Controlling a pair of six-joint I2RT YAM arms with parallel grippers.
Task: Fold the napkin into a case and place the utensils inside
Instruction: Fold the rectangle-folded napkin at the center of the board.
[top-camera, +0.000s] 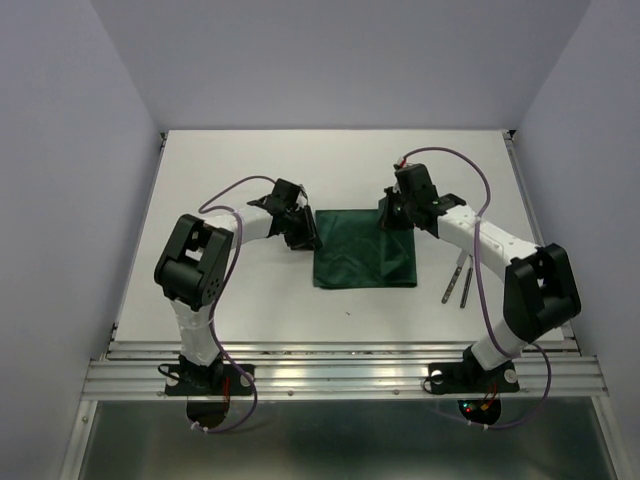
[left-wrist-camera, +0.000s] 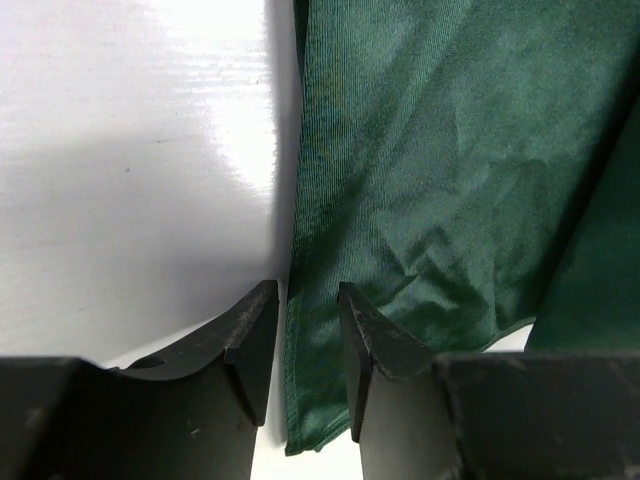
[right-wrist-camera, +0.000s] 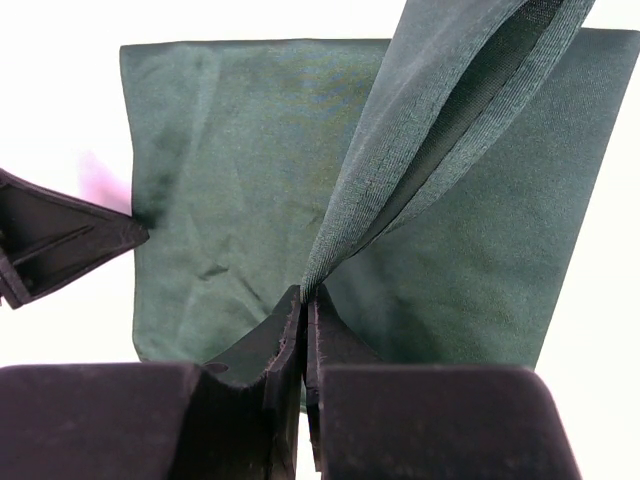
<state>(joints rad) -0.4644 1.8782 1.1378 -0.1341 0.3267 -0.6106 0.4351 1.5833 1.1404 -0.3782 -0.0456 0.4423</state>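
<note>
Pinching tight, the right jaws are pressed together on a fold of the napkin (right-wrist-camera: 230, 180), with no gap between them. The cloth climbs up and away from them as a doubled ridge. Beneath and beyond that ridge, the rest of the napkin lies flat on the table (top-camera: 250, 290).

Over to the left jaws: they stand partly open, with a narrow gap between the two fingertips (left-wrist-camera: 250, 325). The napkin's side edge runs straight into that gap, green cloth to one side and bare white table to the other. Whether those fingertips touch the cloth, I cannot tell, but nothing is clamped.

From above, the left arm (top-camera: 260, 218) meets the napkin at its side edge and the right arm (top-camera: 455, 222) meets it at the opposite far corner. The utensils (top-camera: 451, 278), two slim pieces side by side, lie on the table out past the right jaws' side of the napkin, apart from the cloth and beside the right arm.
</note>
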